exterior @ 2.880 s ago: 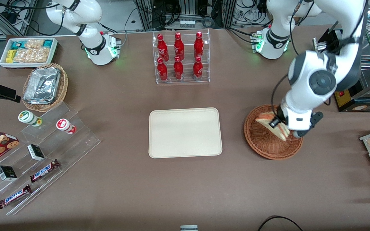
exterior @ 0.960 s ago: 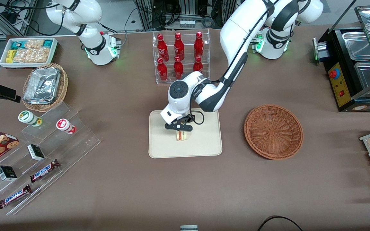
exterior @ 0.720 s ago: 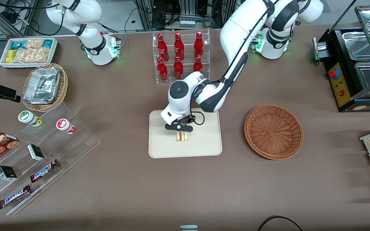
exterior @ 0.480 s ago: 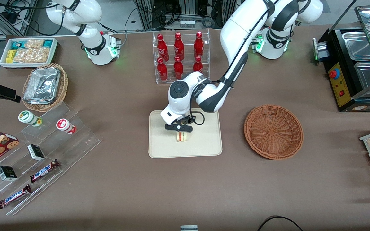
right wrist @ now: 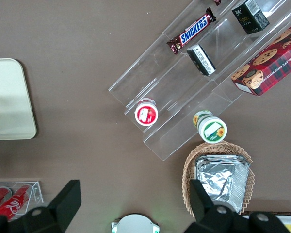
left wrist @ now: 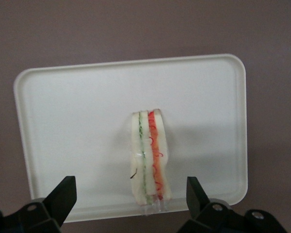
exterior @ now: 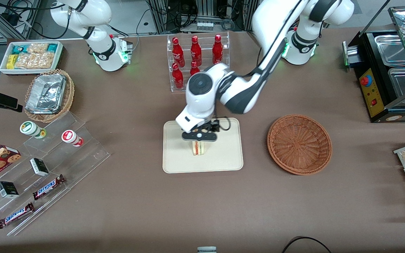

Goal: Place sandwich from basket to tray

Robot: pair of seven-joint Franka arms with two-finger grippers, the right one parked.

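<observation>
We are seeing gripper [exterior: 199, 135] now raised above sandwich [exterior: 199, 148], jaws spread, gripping nothing; earlier sitting lower against it. Sandwich is standing on edge near middle of tray [exterior: 223, 160], long axis running toward front camera, filling edge up. Basket [exterior: 299, 144] is lying beside tray on bench.

Brown table [exterior: 135, 196] bearing a cream rectangular tray [exterior: 223, 158]; toward the working arm's end, a reddish-brown round wicker basket [exterior: 299, 144]; gripper [exterior: 199, 136] above tray.
</observation>
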